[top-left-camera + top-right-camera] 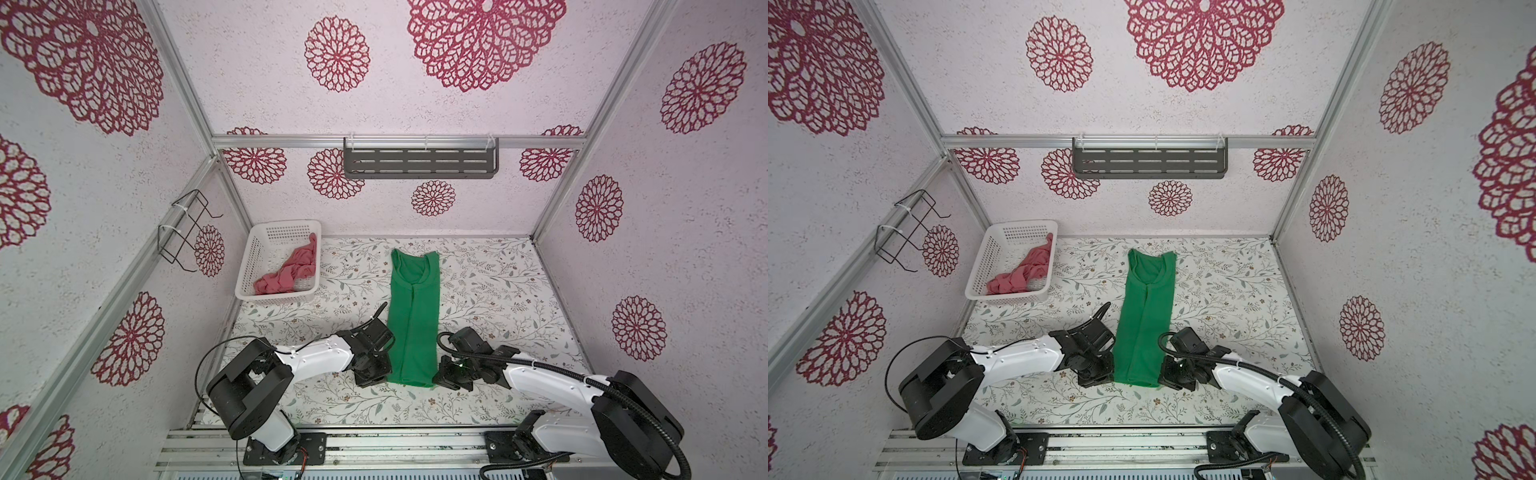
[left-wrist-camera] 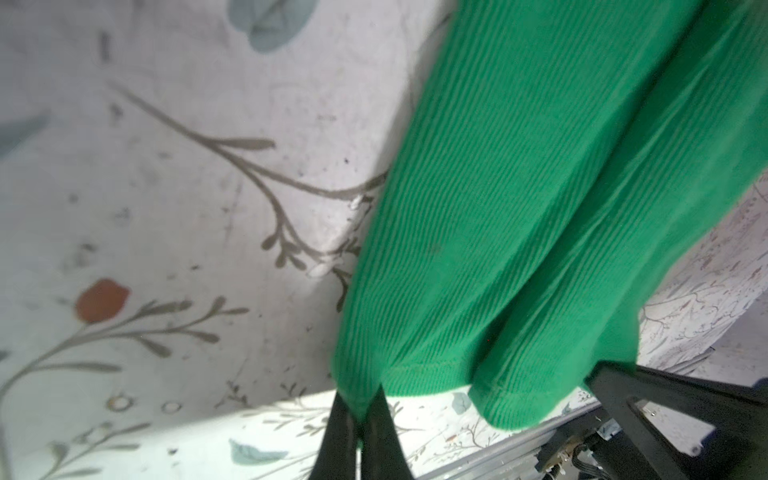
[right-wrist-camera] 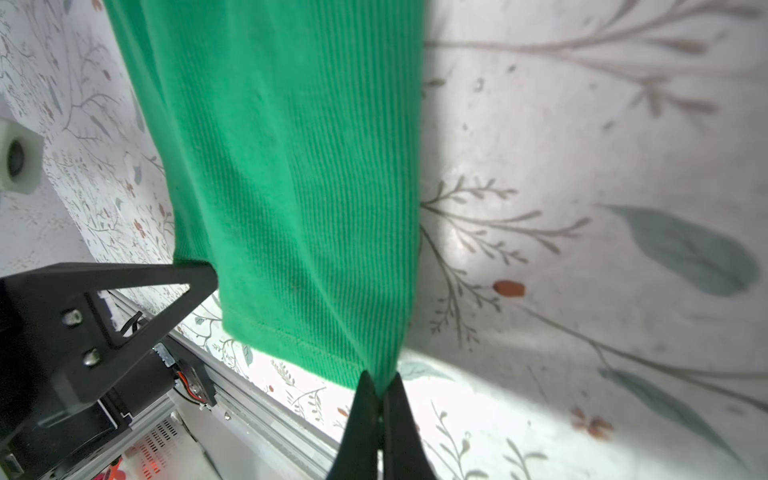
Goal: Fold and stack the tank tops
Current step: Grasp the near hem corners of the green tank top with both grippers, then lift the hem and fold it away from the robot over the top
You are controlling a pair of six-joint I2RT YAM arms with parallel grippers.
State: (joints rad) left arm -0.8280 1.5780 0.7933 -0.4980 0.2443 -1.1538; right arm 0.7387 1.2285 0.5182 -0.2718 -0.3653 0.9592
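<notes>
Now we fold the green top (image 1: pixel 413 316): left tool (image 2: pixel 362 409) and right tool (image 3: pixel 380 388) each pinch a hem corner. Next, we should probably lift both evenly and carry the hem ahead toward the neckline.

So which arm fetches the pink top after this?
Left: the white basket with the pink tank top sits on its side. Left hand and right hand both pinch the green tank top's hem.

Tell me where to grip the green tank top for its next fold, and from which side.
Take the green tank top at its two near hem corners, coming in from each long edge. It lies flat as a narrow strip with the neckline far, so the hem likely folds over evenly. The left gripper and right gripper pinch those corners now.
</notes>
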